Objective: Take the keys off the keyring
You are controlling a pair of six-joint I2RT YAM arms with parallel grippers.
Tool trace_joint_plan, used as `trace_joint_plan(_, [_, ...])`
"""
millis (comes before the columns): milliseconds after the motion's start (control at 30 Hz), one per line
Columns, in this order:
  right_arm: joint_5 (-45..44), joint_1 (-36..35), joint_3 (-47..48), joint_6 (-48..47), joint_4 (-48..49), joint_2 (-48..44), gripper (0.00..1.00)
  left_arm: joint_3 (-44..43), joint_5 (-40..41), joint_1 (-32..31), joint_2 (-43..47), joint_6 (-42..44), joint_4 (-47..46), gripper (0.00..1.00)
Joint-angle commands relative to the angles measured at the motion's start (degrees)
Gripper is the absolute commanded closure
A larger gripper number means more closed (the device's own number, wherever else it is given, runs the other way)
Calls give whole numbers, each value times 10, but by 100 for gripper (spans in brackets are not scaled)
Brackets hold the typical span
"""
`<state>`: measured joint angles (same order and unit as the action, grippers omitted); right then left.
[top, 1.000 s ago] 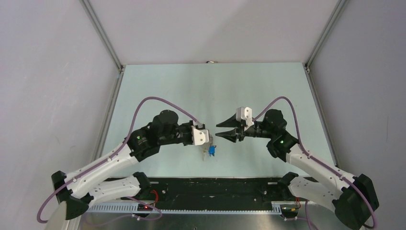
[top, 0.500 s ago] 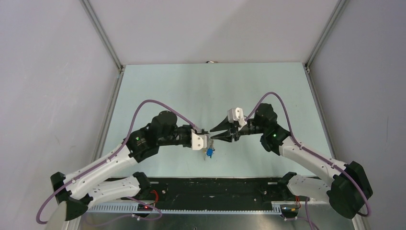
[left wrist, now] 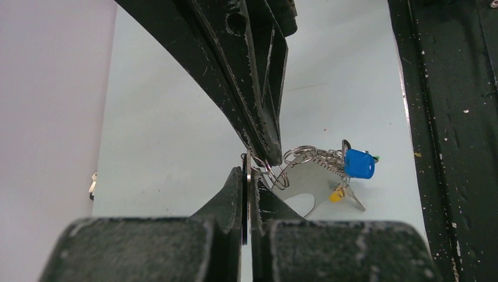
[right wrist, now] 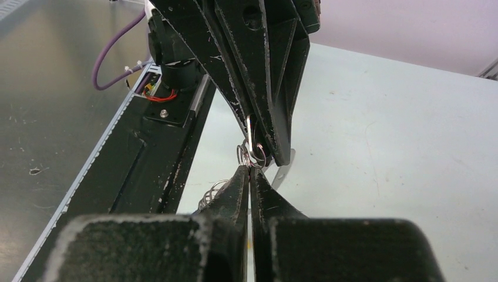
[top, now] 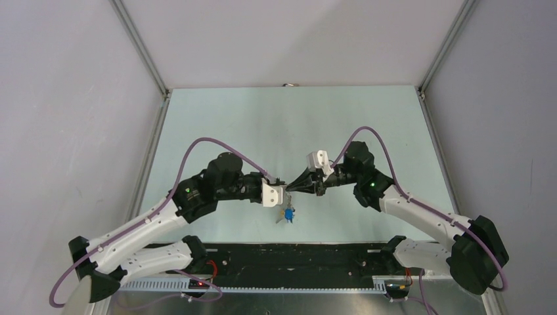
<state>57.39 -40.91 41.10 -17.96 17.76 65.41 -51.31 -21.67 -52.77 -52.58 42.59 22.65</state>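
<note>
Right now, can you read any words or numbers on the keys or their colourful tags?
No text can be read.
The blue key tag and the yellow key tag show no writing.
Any stamp on the silver keys is too small to tell.

The top camera looks down from above and behind the arm bases, covering the table (top: 217,125) from near edge to far. The wrist cameras sit close behind their jaws, facing each other. All views share where the left gripper (top: 282,191) meets the right gripper (top: 293,189), toward the near edge.
</note>
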Motion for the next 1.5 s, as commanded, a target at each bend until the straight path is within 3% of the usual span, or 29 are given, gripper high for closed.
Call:
trace_joint_plan(0, [8, -4, 26, 7, -1, 0, 100, -2, 4, -2, 26, 17, -41, 100])
trace_joint_plan(267, [-22, 4, 23, 103, 21, -14, 100, 1, 48, -2, 22, 11, -41, 100])
trace_joint_plan(633, [-55, 37, -37, 244, 176, -84, 100, 2, 61, -2, 15, 5, -41, 100])
trace_joint_plan(900, [-180, 53, -80, 327, 242, -101, 100, 4, 45, -3, 12, 6, -41, 100])
trace_joint_plan(1067, [-206, 35, -117, 416, 359, -76, 100, -1, 39, -5, 0, -2, -41, 100])
trace_joint_plan(1133, [-211, 19, -124, 414, 366, -67, 88, -2, 40, -5, -1, -4, -41, 100])
trace_joint_plan(1167, [-211, 14, -128, 409, 364, -67, 70, -2, 43, -5, -1, -4, -41, 100])
trace_joint_plan(1233, [-214, 15, -134, 394, 329, -74, 56, 0, 51, -5, 5, -1, -41, 100])
trace_joint_plan(1467, [-164, 35, -135, 254, 203, -149, 50, 3, 48, -5, 21, 6, -42, 100])
